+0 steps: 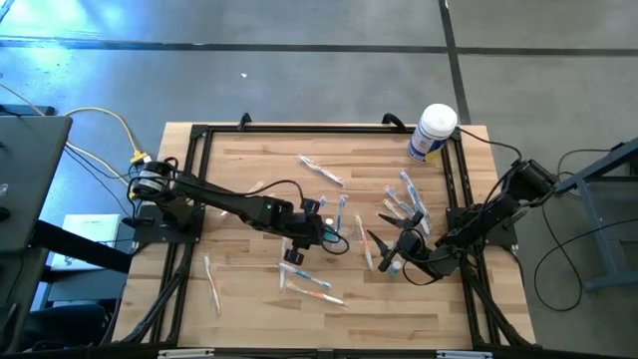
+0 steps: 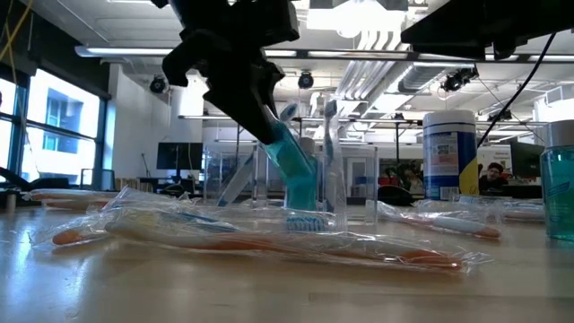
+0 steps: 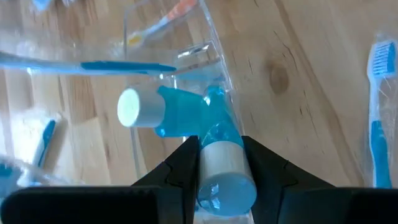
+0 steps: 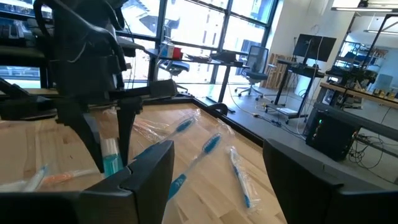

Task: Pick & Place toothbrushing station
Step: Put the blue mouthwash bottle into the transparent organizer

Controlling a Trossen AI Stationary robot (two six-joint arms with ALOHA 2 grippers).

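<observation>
Toothbrushing station (image 3: 186, 56), the small clear plastic holder, stands near the middle of the wooden counter (image 1: 249, 170), directly under the left tool (image 1: 317, 231). In the left wrist view its glassy walls are faint, and inside it I see a blue tube with a white cap (image 3: 163, 111) standing upright. In the low view the holder (image 2: 345, 184) appears as thin transparent walls behind the blue object, with a toothbrush (image 2: 328, 135) standing upright in it.

The left tool (image 3: 219, 163) is clamped on a second blue tube with a pale round end (image 3: 222, 168); its 2 dark fingers (image 3: 180, 165) press on both sides of this tube, and the tube's far end reaches into the holder. In the low view the same tube (image 2: 291, 161) hangs tilted from the tool down to the counter.

The right tool (image 1: 391, 251) waits at the right part of the counter, its fingers (image 4: 146, 168) well apart and holding nothing. From its wrist view the left arm with the blue tube (image 4: 112, 163) is seen farther off.

Many wrapped toothbrushes (image 1: 319, 170) lie scattered on the counter, some blue (image 4: 208, 146), some orange (image 2: 269, 247) in clear packets.

A white canister (image 1: 434, 132) with a blue label stands at the far right corner. In the low view the canister (image 2: 448, 152) shows its label, but the writing is too small to read.
</observation>
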